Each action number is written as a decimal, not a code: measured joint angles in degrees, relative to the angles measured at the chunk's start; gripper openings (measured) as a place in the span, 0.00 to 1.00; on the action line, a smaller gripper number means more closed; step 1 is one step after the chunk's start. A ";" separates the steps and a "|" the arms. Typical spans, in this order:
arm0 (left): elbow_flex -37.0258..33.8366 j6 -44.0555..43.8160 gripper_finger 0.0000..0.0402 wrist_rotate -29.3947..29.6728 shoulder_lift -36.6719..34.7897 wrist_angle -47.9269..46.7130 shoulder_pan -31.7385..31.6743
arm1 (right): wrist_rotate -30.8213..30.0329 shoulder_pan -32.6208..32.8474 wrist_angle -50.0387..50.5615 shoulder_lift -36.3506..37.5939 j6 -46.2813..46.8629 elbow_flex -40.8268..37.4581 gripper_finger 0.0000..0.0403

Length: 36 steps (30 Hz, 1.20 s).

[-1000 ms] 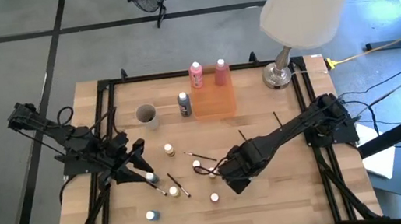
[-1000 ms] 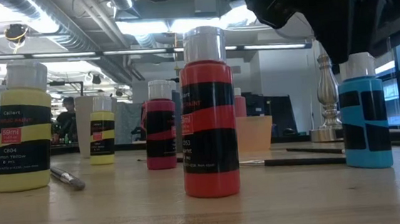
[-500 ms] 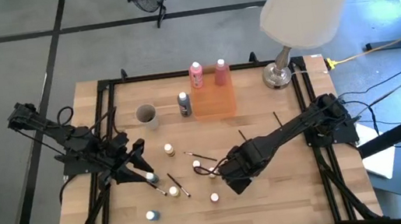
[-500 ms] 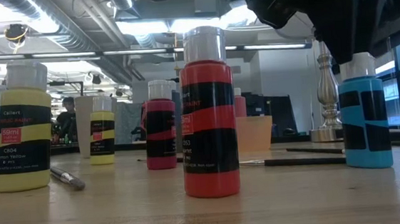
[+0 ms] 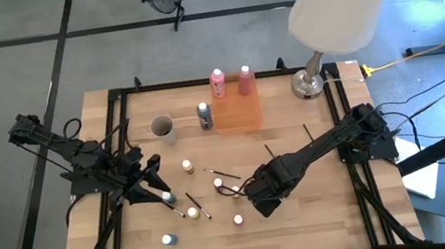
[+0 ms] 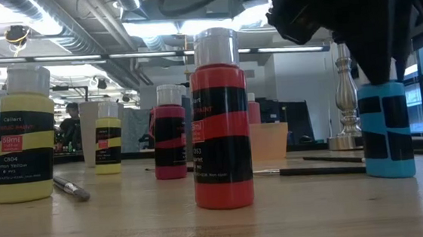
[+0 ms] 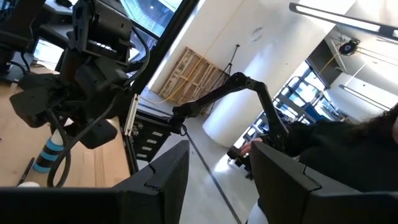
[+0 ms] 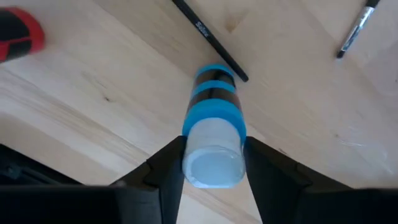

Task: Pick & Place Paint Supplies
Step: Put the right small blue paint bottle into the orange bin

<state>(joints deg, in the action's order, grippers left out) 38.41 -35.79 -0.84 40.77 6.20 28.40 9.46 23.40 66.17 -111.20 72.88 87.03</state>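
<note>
Now closing from above on the blue bottle point(image 8: 212, 134): upright near table centre, long axis vertical, white cap between right gripper point(image 8: 211, 163) fingers, contact uncertain. Left gripper point(image 7: 214, 177) farther left, part open, empty.

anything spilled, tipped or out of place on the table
Nothing spilled or tipped: every bottle in view stands upright. Brushes lie loose among them. The right gripper brackets the blue bottle's white cap.

Dark jointed arms point(image 5: 313, 148) — black cables
</note>
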 joint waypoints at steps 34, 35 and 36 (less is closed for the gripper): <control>-0.02 1.63 0.41 0.00 0.00 -0.11 0.00 | -1.95 0.00 9.29 2.25 -1.32 16.51 0.30; -0.02 1.62 0.41 0.00 0.00 -0.09 0.02 | -2.60 0.00 9.48 2.25 -1.33 18.31 0.30; -0.02 1.62 0.41 -0.02 0.00 -0.11 0.02 | -3.43 0.00 9.87 2.26 -1.32 20.09 0.30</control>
<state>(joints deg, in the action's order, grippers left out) 38.39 -34.17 -0.86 40.77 6.09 28.42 6.03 23.40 76.03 -108.94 71.56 107.12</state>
